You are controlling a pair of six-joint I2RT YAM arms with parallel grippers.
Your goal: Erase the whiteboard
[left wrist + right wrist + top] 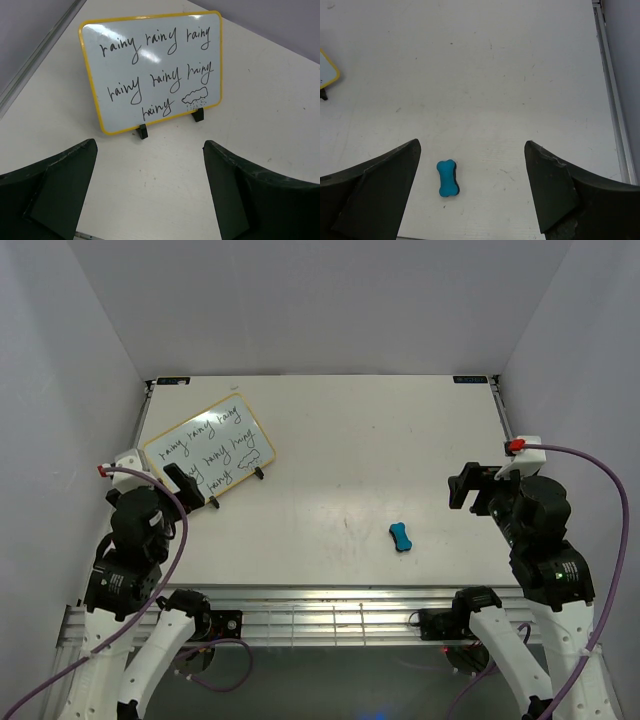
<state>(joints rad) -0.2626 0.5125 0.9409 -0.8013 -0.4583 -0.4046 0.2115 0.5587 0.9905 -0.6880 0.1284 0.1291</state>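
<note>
Whiteboard (208,447) with a yellow rim stands propped on two small black feet at the far left of the table (350,430), turned at an angle to the table's edges. Its face is full of black handwriting: the word "rainy" repeated in three rows, with a small rain cloud drawn at the lower right. No part of it looks wiped, so by my reading the erasing has not begun.

The blue eraser (401,537), shaped like a little bone, lies flat on the table well apart from the board, toward the near right, with nothing touching it.

The left gripper (185,483) hovers just in front of the board's near edge, its fingers spread wide and empty; its wrist camera looks straight at the writing. The right gripper (458,490) hangs over the right side of the table, also spread wide and holding nothing, with the eraser below and between its fingers in the wrist view.

Everything remains to be done: picking up the eraser, carrying it across to the board, and rubbing out all the rows and the cloud.
</note>
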